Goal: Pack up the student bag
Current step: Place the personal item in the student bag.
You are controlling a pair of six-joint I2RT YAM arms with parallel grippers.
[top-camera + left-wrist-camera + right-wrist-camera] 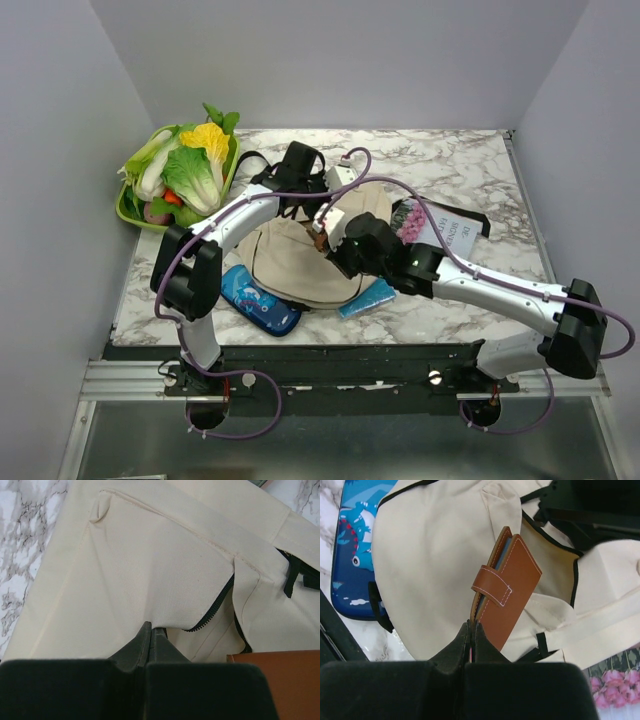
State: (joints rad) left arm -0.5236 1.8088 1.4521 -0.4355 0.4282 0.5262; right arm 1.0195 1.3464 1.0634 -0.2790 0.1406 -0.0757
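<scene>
We see the student bag [290, 265] lying flat in the middle of the marble surface [470, 160], between the two arms. Its black zipper [215, 607] stands partly open.

The left gripper [151, 630] has its jaws together, pinching the cream cloth at the edge of that zip opening, and the fabric tents up towards the tips. The right gripper [471, 627] has its jaws clamped on the lower corner of a brown leather wallet [507, 590]. The wallet is held tilted just over the bag, its strap tab facing the wrist camera. In the left wrist view we catch one brown corner of it just beside the opening.

A dark-blue patterned pencil case [258, 300] lies against the bag's near left edge. A pale blue flat item [368, 298] pokes out from under the near right edge. A floral-print card [412, 218] rests to the bag's right. A green tray [125, 212] of vegetables [190, 165] sits at the far left corner.
</scene>
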